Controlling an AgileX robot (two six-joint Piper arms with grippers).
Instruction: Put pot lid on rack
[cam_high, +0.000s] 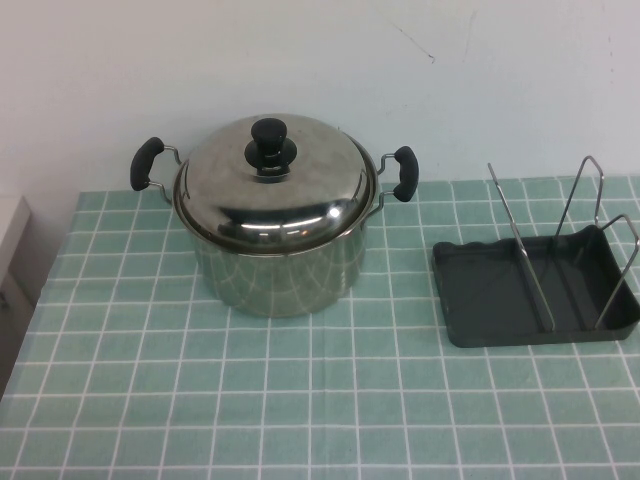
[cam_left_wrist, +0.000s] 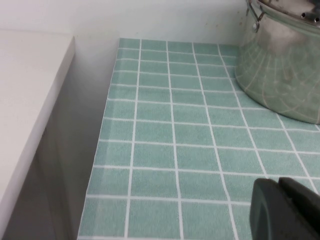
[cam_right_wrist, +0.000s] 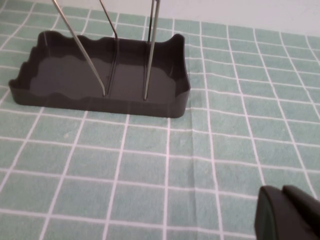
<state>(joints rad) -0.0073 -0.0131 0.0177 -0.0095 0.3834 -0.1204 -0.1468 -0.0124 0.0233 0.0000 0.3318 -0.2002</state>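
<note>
Sitting closed on the pot (cam_high: 275, 255), the lid (cam_high: 275, 195) is a domed steel disc with a black knob (cam_high: 268, 140) at its centre; untouched, level, seated all round the rim.

Pot: deep steel, two black side handles, standing at the back left of the desk (cam_high: 200, 400), near the wall. Its lower wall also shows in the left wrist view (cam_left_wrist: 280, 75).

Rack (cam_high: 530, 290): dark grey tray with upright wire dividers (cam_high: 525, 250), on the desk to the right of the pot and apart from it. Nothing is in it. The right wrist view shows it close ahead (cam_right_wrist: 100, 80), wires standing clear.

Left hand (cam_left_wrist: 285, 210): only a dark corner of it shows in its own wrist view, low over the desk, short of the pot. It is closed; nothing seen in it.

Right hand (cam_right_wrist: 287, 215): likewise a dark corner in its wrist view, over the desk just short of the rack. It is closed; nothing seen in it.

Neither arm shows in the high view.

Step in hand, as judged: the start, before any reach. Next move calls for one hand to go over the pot, take the knob from above, lift straight up clear of the rim, then carry the lid across and stand it on edge between two dividers.
</note>
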